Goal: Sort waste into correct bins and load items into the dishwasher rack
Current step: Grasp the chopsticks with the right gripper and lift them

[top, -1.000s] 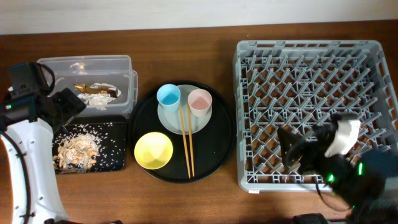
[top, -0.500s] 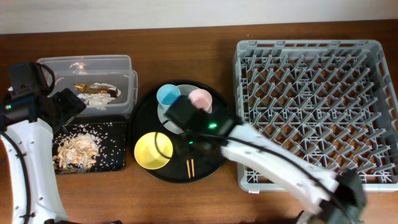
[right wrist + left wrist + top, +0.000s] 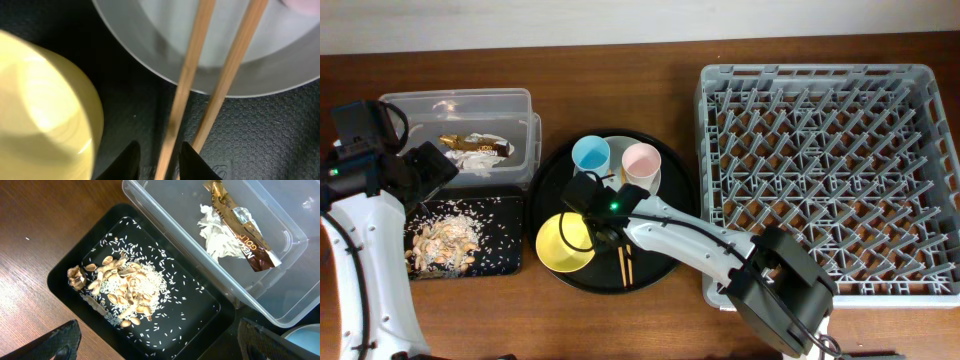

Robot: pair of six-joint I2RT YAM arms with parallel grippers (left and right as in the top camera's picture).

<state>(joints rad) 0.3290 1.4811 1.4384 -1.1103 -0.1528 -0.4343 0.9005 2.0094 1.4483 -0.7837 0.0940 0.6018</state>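
My right gripper [image 3: 604, 230] [image 3: 160, 150] is low over the round black tray, narrowly open. One of the wooden chopsticks [image 3: 624, 265] [image 3: 187, 75] runs between its fingers with a thin gap on the left. The other passes under the right finger. The chopsticks lean on the grey-blue plate [image 3: 620, 143] [image 3: 240, 50], beside the yellow bowl [image 3: 563, 247] [image 3: 45, 115]. A blue cup [image 3: 591, 154] and a pink cup [image 3: 641, 160] stand on the plate. My left gripper [image 3: 428, 172] [image 3: 161, 342] hangs wide open over the black bin [image 3: 502, 258] [image 3: 200, 310], which holds the food scraps [image 3: 442, 242] [image 3: 125, 292]. The foil wrapper [image 3: 475, 148] [image 3: 245, 235] lies in the clear tub [image 3: 460, 100] [image 3: 295, 230].
The grey dishwasher rack [image 3: 825, 170] fills the right side, with nothing in it. The round black tray [image 3: 665, 235] sits between the rack and the bins. White crumpled tissue [image 3: 215, 230] lies beside the wrapper in the tub. My right arm stretches across the tray's lower right.
My right arm swung from the rack's front edge over to the round tray and came down astride a chopstick, its jaws narrowed. The left arm has not moved.
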